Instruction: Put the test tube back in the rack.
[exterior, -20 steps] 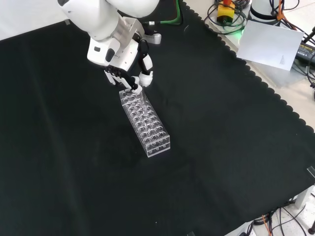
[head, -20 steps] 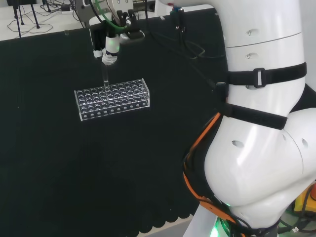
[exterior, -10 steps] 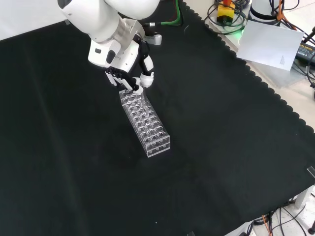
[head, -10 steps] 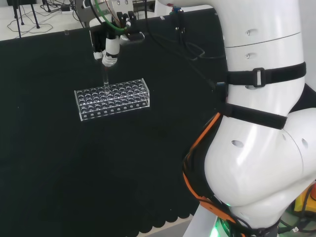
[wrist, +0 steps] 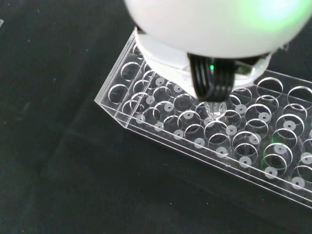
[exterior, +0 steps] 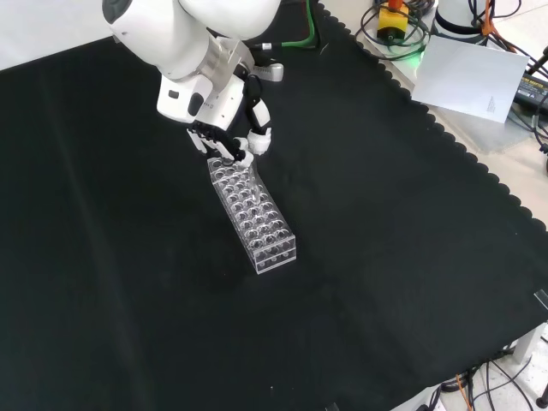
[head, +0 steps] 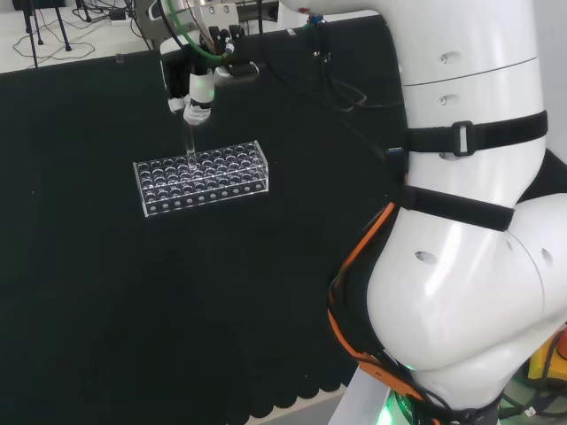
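Test tube (head: 189,146) held upright over rack (head: 201,176).
Robot hand (head: 199,93) pinches its top, at rack's 12 o'clock, aligning the tip with a hole.

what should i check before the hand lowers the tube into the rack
1. Clear glass test tube gripped by the black and white hand: ok, fingers curled on its top.
2. Tube upright: ok in the head view.
3. Tube tip over a hole of the clear plastic rack: ok, the wrist view shows it at a hole mouth.
4. That hole empty: ok.
5. Rack flat on the black cloth: ok.
6. Tube seated: not ok, mostly above the rack.
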